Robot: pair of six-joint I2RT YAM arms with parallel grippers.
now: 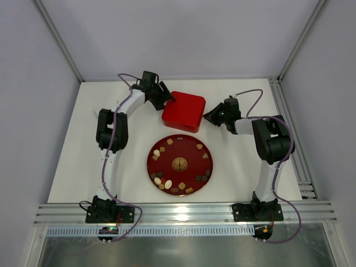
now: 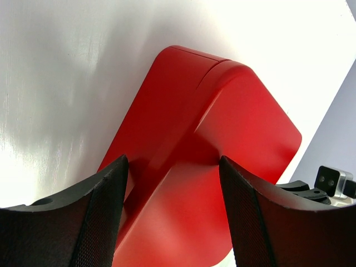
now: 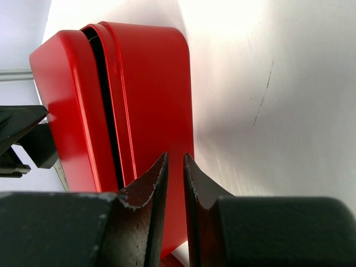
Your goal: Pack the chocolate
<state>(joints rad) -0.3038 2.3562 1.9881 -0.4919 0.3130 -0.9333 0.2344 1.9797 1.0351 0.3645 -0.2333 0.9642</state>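
Several small chocolate pieces (image 1: 167, 183), dark brown, tan and cream-white, lie around the rim of the round red plate (image 1: 192, 158). The square red box (image 1: 183, 111) stands behind the plate with its lid on. My left gripper (image 1: 166, 98) is open at the box's far-left corner; in the left wrist view its gripper (image 2: 172, 161) has its jaws spread wide over the box (image 2: 222, 128). My right gripper (image 1: 207, 116) is at the box's right side; in the right wrist view the gripper (image 3: 175, 157) is shut and empty, its tips against the box (image 3: 144, 83) wall below the lid seam.
A round gold emblem (image 1: 179, 163) marks the plate's centre. The white table (image 1: 239, 167) is walled on three sides. A metal rail (image 1: 289, 111) runs along the right edge and another along the near edge.
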